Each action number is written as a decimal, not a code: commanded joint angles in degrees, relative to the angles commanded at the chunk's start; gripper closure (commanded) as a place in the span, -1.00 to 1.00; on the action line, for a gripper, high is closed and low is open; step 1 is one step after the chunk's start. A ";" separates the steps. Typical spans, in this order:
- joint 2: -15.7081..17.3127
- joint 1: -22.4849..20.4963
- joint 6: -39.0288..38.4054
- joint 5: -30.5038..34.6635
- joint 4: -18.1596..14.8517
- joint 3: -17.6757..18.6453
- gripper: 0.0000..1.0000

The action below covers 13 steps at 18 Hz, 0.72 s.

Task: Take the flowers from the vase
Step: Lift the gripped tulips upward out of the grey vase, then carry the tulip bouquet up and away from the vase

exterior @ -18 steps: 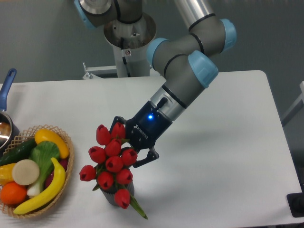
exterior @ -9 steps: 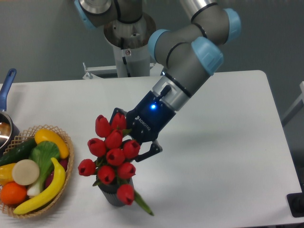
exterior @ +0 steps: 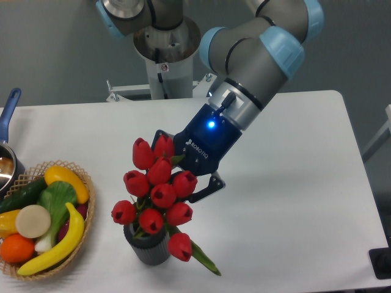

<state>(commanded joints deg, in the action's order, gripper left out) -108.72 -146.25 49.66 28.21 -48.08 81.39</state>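
Note:
The flowers, a bunch of red tulip buds with green leaves, hang tilted over the vase, a small dark grey ribbed cylinder near the table's front edge. The bunch has risen so that the vase's rim shows below the lowest buds. My gripper reaches in from the upper right and is shut on the bunch, its dark fingers behind the buds. The stems are mostly hidden by the blooms, so I cannot tell whether their ends still sit in the vase.
A wicker basket of fruit and vegetables stands at the front left. A metal pot with a blue handle sits at the left edge. The arm's base stands behind the table.
The gripper has moved up and to the right with the flowers. The bunch has risen off the vase, and more of the vase now shows.

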 joint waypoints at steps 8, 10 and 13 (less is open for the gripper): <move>2.55 -0.18 -9.31 0.00 0.00 -0.70 0.09; 2.55 -0.70 -9.67 0.09 -0.09 -0.70 0.09; 2.90 -2.80 -9.49 0.79 -0.09 -0.01 0.09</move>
<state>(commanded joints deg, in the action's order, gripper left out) -105.82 -149.05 40.16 29.00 -48.16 81.38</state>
